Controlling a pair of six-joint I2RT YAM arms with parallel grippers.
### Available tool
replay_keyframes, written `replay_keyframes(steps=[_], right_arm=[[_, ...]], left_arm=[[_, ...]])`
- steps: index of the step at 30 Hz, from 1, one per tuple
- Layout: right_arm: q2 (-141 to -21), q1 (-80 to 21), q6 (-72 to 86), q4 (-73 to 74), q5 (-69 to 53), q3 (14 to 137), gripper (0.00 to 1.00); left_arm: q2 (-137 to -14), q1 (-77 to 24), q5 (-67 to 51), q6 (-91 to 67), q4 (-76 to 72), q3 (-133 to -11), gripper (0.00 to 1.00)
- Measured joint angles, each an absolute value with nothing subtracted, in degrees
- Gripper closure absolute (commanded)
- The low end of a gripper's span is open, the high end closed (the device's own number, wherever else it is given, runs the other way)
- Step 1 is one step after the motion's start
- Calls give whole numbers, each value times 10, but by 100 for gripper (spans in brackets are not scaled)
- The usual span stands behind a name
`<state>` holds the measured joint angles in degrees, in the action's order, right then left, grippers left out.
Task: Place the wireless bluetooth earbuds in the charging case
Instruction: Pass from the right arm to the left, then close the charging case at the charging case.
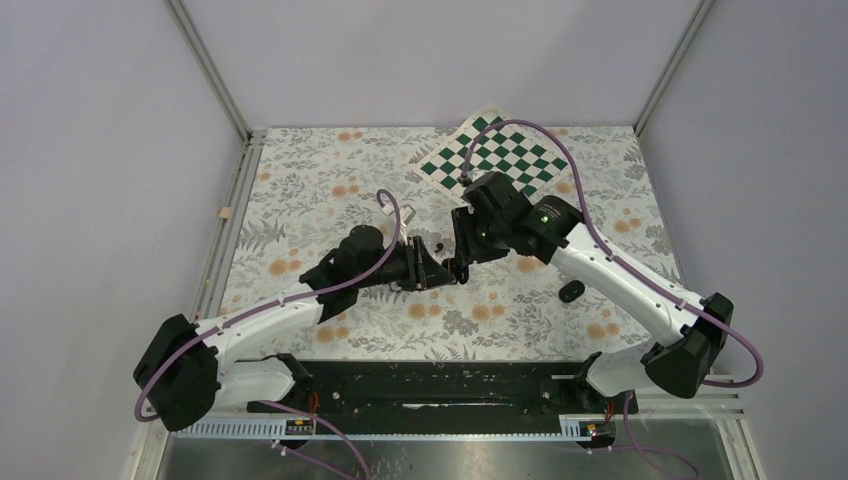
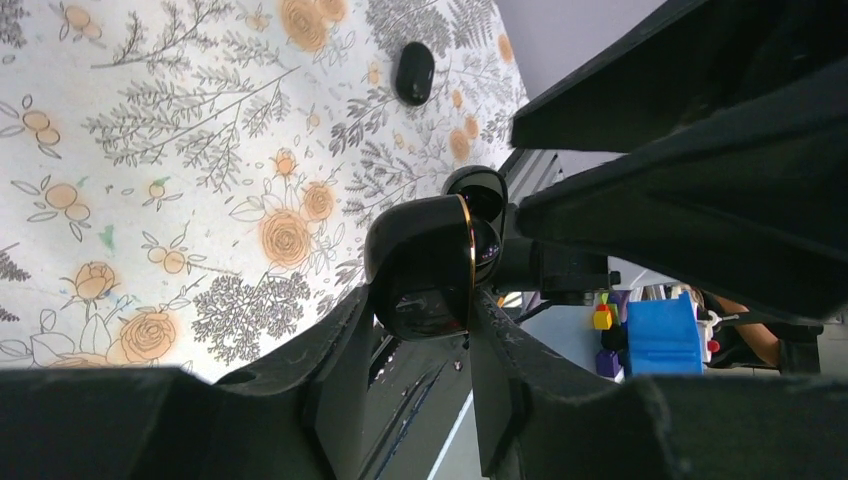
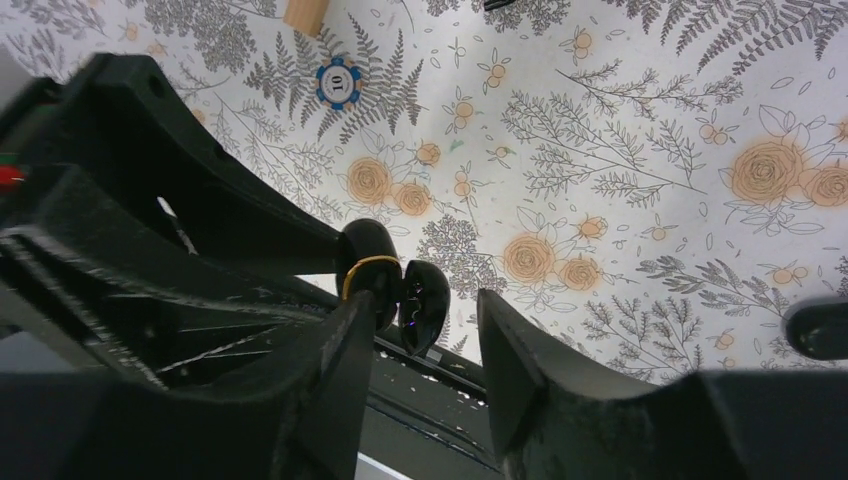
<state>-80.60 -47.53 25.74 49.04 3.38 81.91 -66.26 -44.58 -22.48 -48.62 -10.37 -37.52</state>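
Observation:
My left gripper is shut on the charging case, a glossy black pebble with a gold rim, held above the floral cloth at the table's middle. Its lid hangs open. My right gripper meets it from the other side and stands open. The case's lid sits between the right gripper's fingers without being clamped, and the gold-rimmed body is beside the left finger. One black oval object lies on the cloth to the right.
A green-and-white checkerboard sheet lies at the back of the cloth. A blue poker chip and a small wooden block rest on the cloth beyond the grippers. A black rail runs along the near edge between the arm bases.

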Motion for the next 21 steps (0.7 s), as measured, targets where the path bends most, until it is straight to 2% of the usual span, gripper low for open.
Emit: replay_keyframes(steps=[3,6,11,17,21], right_arm=[[-799,-472,262,488,33,819,36],[-780,-472,263,484,27,819,32],[-714,-451,265,449,-19,793,32],[-576,-343,314,297,-170,614,35],[-538,-304,365,177,-265,519,37]], left_arm=[[-678,-446,-231,-487,-90,-379,100],[-690,-444,-239,-490,-86,-384,100],[-691,-423,-277,-507,-92,-389,100],[-691,-372,-363,-544,-143,-389,100],[-693,-358,-416,-584,-204,-389,100]])
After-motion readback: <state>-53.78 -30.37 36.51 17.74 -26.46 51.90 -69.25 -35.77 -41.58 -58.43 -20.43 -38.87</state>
